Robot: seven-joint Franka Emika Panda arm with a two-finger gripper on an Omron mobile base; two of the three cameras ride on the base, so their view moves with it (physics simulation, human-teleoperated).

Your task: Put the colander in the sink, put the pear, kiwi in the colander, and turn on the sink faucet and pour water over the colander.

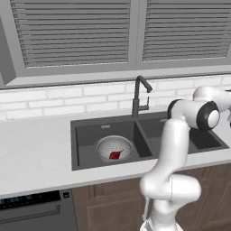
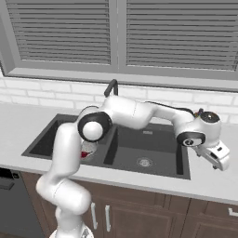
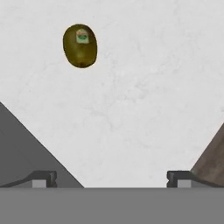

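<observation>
The silvery colander (image 1: 114, 148) sits in the left basin of the dark sink (image 1: 85, 135), and the dark red pear (image 1: 115, 155) lies inside it. The tall dark faucet (image 1: 137, 94) stands behind the divider, with no stream showing. In the right base view, my gripper (image 2: 221, 162) hangs over the counter to the right of the sink (image 2: 148, 148). In the hand view, the olive-yellow kiwi (image 3: 80, 46) lies on the pale counter, ahead of my open gripper (image 3: 111, 179) and toward the left. Nothing is between the fingertips (image 3: 43, 178).
Pale counter (image 1: 36, 149) runs on both sides of the sink, with a white brick wall and shuttered windows behind. In the hand view, a sink corner (image 3: 17, 144) lies at lower left and the brown cabinet front (image 3: 212, 153) at lower right. A dishwasher (image 1: 31, 207) stands below left.
</observation>
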